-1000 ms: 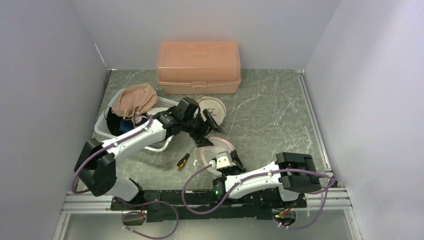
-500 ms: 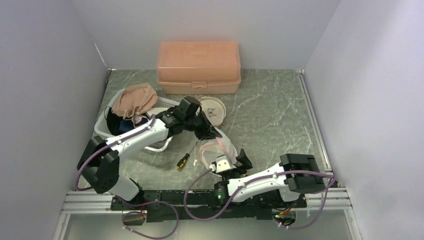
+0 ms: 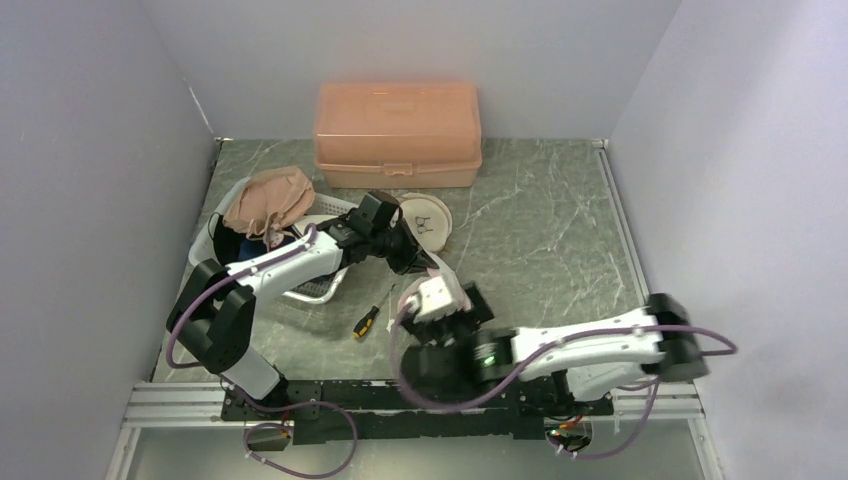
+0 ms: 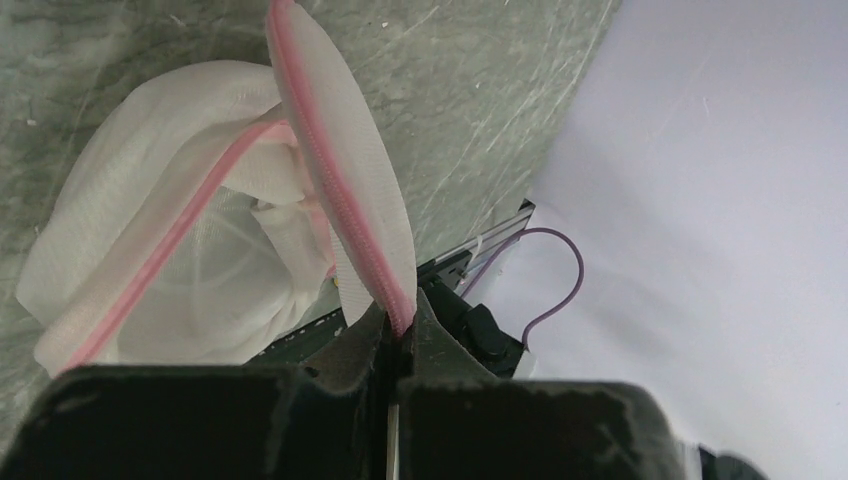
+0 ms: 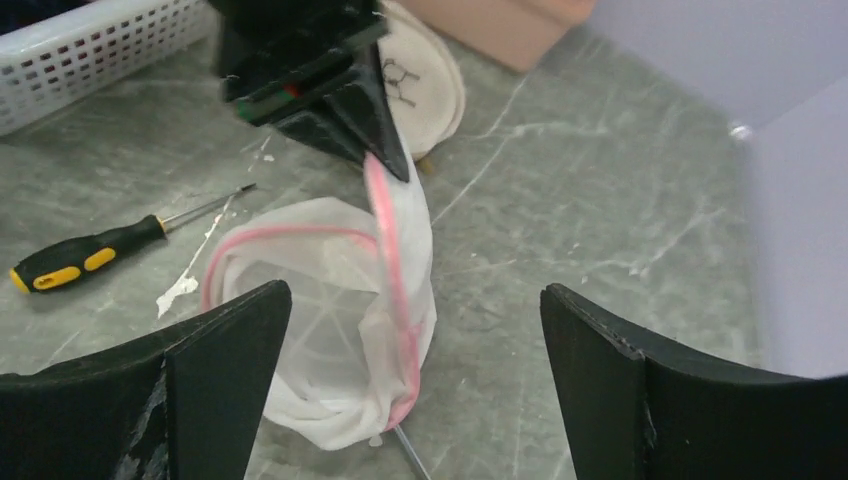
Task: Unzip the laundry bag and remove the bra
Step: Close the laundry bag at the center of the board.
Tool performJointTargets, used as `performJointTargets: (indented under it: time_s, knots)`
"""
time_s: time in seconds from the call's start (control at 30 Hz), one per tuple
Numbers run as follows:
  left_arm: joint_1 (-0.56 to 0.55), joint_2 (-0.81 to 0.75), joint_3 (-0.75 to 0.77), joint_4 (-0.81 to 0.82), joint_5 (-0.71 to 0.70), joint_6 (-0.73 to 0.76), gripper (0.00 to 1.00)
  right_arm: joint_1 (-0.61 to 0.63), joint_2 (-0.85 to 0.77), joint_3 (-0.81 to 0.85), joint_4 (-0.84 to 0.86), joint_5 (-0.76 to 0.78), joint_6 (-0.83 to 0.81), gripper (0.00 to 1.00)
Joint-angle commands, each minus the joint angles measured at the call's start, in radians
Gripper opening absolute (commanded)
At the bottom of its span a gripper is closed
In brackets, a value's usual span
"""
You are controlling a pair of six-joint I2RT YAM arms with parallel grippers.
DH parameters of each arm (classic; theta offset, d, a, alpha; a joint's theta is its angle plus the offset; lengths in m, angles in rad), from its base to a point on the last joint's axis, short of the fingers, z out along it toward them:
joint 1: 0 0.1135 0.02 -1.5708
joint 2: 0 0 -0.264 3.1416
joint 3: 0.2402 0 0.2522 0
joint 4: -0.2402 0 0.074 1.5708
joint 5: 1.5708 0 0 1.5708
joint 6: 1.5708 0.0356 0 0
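Note:
The laundry bag [image 5: 330, 310] is white mesh with a pink zipper edge, and it lies on the marble table in front of the arms. Its mouth gapes in a pink-rimmed loop. My left gripper [image 4: 400, 325] is shut on the pink zipper edge [image 4: 340, 170] and holds that side up off the table. It also shows from the front in the right wrist view [image 5: 388, 165]. My right gripper [image 5: 415, 292] hangs wide open just above the bag with nothing between its fingers. Inside the bag I see only white mesh and ribs; the bra is not visible there.
A white basket [image 3: 215, 250] at the left holds a beige padded cloth [image 3: 268, 200]. An orange lidded box [image 3: 398, 133] stands at the back. A round white disc [image 3: 428, 220] lies behind the bag. A black-and-yellow screwdriver [image 5: 90, 258] lies to the bag's left. Grey walls enclose both sides.
My left gripper shut on the bag's pink edge and now holds it up. My right gripper opened wide, and its arm swung up over the bag.

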Motion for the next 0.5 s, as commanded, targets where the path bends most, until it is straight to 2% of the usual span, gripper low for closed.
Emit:
performJointTargets:
  time_s: [0.0,0.13,0.27,0.47]
  knots:
    - [0.004,-0.023,-0.018,0.052,-0.017,0.050,0.03,-0.228,-0.347,-0.164,0.878,-0.460,-0.737,1.00]
    - [0.003,-0.064,-0.063,0.073,-0.020,0.079,0.03,-0.338,-0.368,-0.100,0.848,-0.533,-0.726,1.00]
    - [0.000,-0.115,-0.118,0.104,0.024,0.164,0.03,-0.561,-0.485,-0.182,0.842,-0.770,-0.519,1.00]
    - [-0.002,-0.220,-0.284,0.258,0.132,0.280,0.03,-0.930,-0.582,-0.374,0.832,-1.183,-0.283,1.00]
